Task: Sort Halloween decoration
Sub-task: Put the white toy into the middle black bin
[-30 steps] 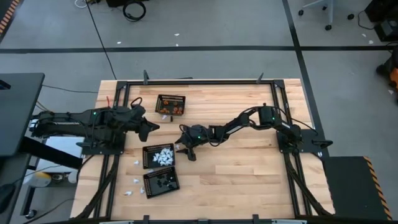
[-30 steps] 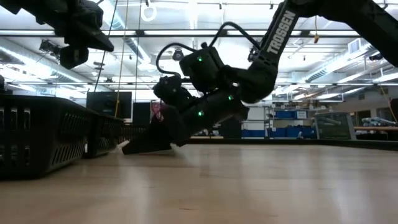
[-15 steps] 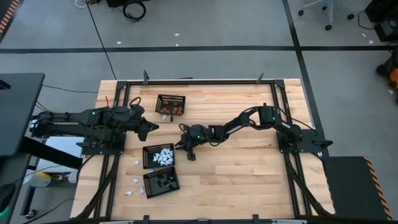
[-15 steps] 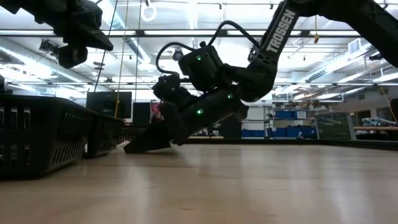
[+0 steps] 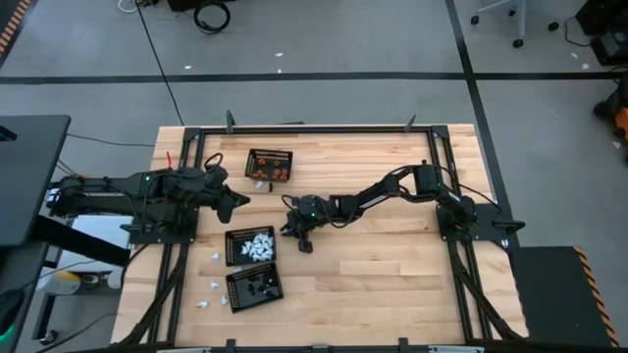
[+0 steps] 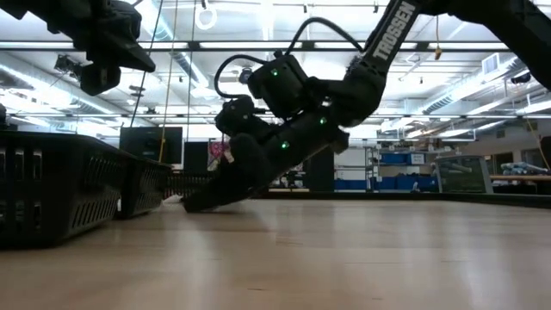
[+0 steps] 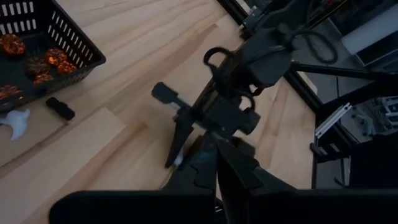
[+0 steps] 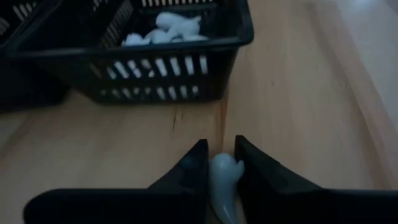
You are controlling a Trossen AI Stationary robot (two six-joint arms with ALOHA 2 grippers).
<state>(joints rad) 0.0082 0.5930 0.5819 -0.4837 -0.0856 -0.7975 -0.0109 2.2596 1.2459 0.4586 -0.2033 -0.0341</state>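
Note:
My right gripper (image 5: 295, 233) reaches across the table's middle, just right of the basket of white pieces (image 5: 251, 246), and is shut on a small white decoration piece (image 8: 222, 179). That basket (image 8: 168, 59) stands right ahead of the fingers. A basket of orange pieces (image 5: 270, 165) stands farther back, and a basket of black pieces (image 5: 254, 286) stands near the front. Loose white pieces (image 5: 214, 257) lie left of the baskets. My left gripper (image 5: 238, 200) hangs shut above the table's left part, holding nothing. My right gripper pinches the white piece's rounded upper end (image 8: 224, 167) between its two fingertips (image 8: 194, 163). The fingers slant down from the table's right side toward the white basket. The piece's narrow end points back between the fingers. Whether it is clear of the table, I cannot tell.
A loose black piece (image 7: 60, 107) and a white one (image 7: 15, 122) lie on the wood beside the orange basket (image 7: 68, 46). Black frame rails (image 5: 439, 167) run along the table's sides. Bare wood spreads right of the baskets and toward the near edge.
My right gripper has shut on the white piece that lay at its fingertips by the white basket. It has then tipped its fingers a little more steeply, with the hand behind them rising slightly off the table.

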